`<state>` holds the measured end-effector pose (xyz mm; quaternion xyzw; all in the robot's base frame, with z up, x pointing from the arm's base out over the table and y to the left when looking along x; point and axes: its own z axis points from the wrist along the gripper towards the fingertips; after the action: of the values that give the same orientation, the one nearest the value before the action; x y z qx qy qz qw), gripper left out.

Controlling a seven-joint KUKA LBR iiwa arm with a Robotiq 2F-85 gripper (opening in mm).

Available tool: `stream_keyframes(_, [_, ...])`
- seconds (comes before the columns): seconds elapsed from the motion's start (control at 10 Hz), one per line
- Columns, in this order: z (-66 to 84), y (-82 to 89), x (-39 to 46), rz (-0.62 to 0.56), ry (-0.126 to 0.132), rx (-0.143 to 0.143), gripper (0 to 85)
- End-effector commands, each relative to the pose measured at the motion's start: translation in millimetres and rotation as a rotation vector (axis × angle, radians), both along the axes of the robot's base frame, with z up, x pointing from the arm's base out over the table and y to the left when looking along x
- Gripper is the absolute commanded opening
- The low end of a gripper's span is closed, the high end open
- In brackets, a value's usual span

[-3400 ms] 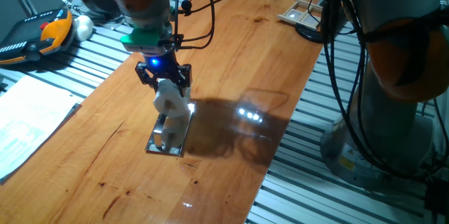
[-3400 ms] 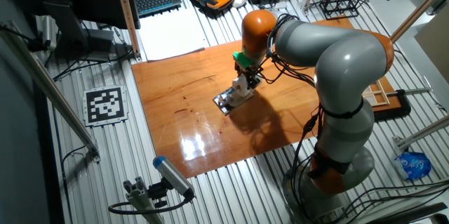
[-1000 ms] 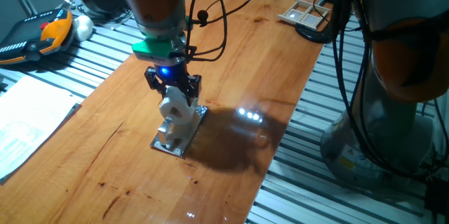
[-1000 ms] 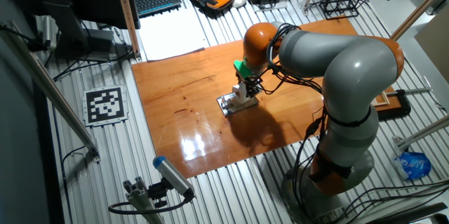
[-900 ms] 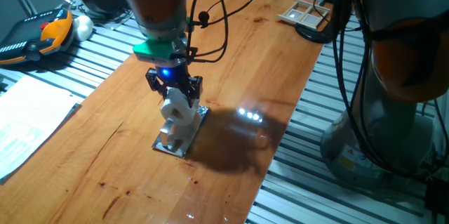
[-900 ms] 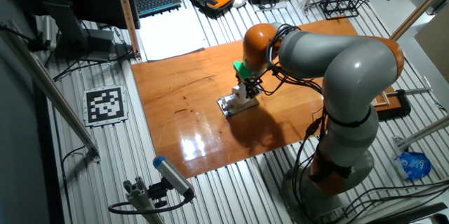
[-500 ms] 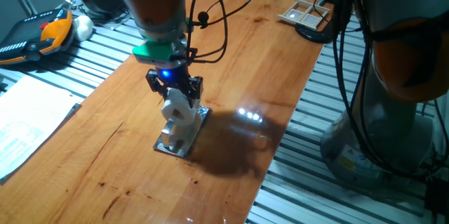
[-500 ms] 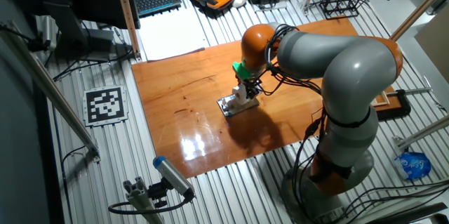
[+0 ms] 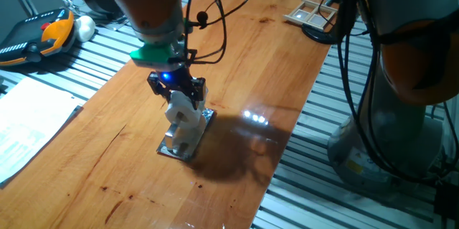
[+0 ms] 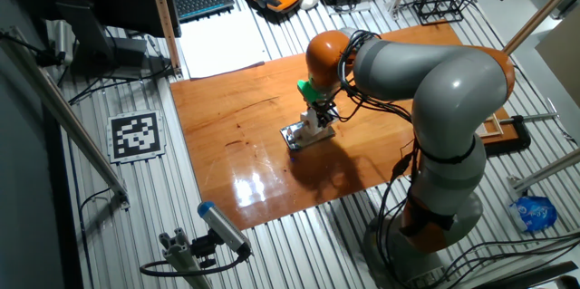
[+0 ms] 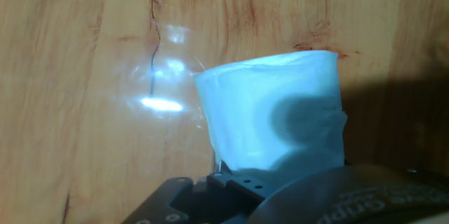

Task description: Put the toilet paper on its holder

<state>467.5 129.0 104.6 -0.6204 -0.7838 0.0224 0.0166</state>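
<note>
The toilet paper [image 9: 185, 116] is a small white roll held on its side over the holder [image 9: 171, 149], a shiny metal plate lying flat on the wooden table. The roll's lower side is down at the plate; the peg is hidden behind it. My gripper [image 9: 177, 94] is shut on the roll's upper part, with a blue light just above the fingers. In the other fixed view the gripper [image 10: 317, 117] and roll [image 10: 319, 127] stand over the plate [image 10: 294, 135]. In the hand view the roll [image 11: 273, 115] fills the middle, and wood shows behind it.
A wooden compartment tray [image 9: 310, 13] lies at the table's far right corner. A white ball [image 9: 84, 26] and an orange-black pendant [image 9: 44, 35] sit off the table to the left, beside papers [image 9: 29, 125]. A keyboard [image 10: 201, 0] lies beyond the table.
Since 3.4 s ago the gripper, roll and plate have shifted slightly right. Over the last second the roll stays put; the arm above the hand has leaned a little left.
</note>
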Motion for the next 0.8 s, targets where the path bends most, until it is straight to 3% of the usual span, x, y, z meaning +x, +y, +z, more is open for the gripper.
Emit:
stream_keyframes(0.0, [0.1, 0.1, 0.0, 0.029, 0.007, 0.015, 51.0])
stream_keyframes(0.1, [0.1, 0.1, 0.0, 0.069, 0.009, 0.037, 51.0])
stream_keyframes(0.3, [0.1, 0.1, 0.0, 0.153, -0.019, 0.044, 51.0])
stream_keyframes(0.5, [0.1, 0.1, 0.0, 0.128, -0.058, 0.021, 51.0])
stream_keyframes(0.6, [1.7, 2.6, -2.5, 0.101, -0.068, 0.003, 51.0])
stream_keyframes(0.7, [2.6, 5.6, -4.5, 0.084, -0.069, 0.007, 51.0])
